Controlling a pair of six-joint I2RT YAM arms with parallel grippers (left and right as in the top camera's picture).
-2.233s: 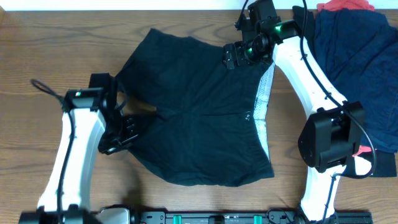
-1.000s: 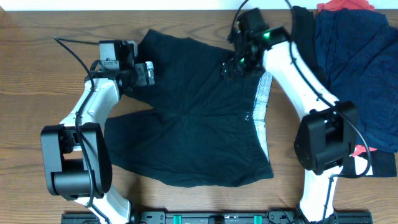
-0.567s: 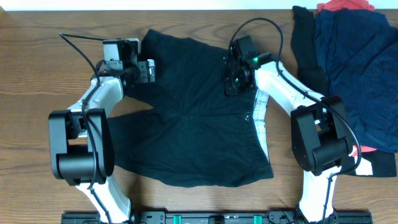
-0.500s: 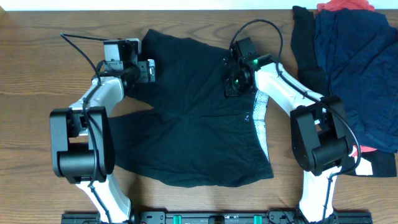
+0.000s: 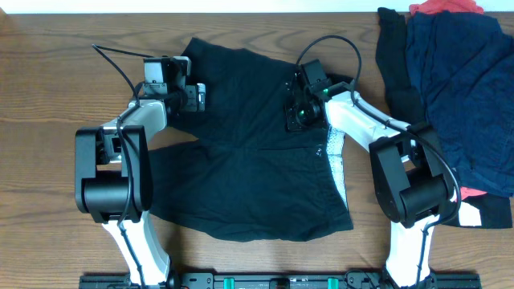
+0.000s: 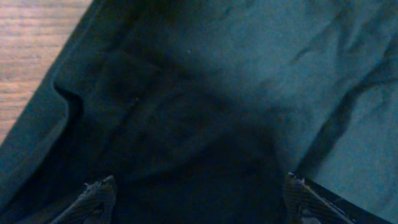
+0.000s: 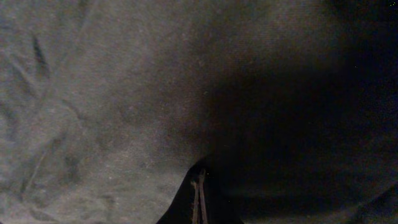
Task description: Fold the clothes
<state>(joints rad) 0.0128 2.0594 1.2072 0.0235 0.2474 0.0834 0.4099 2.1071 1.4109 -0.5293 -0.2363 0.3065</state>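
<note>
Black shorts lie spread flat in the middle of the table, their pale speckled waistband lining showing along the right side. My left gripper hovers over the shorts' upper left part. In the left wrist view it stands open, fingertips wide apart above dark fabric. My right gripper rests on the shorts near the waistband's top. In the right wrist view it is shut, and a small peak of the black fabric rises to its tips.
Other clothes are heaped at the right edge: a navy garment, a black one and a red one. Bare wooden table lies to the left and in front of the shorts.
My right gripper has slid down and left onto the shorts and shut on the fabric. My left gripper has moved far forward over the shorts' upper left part, still open.
</note>
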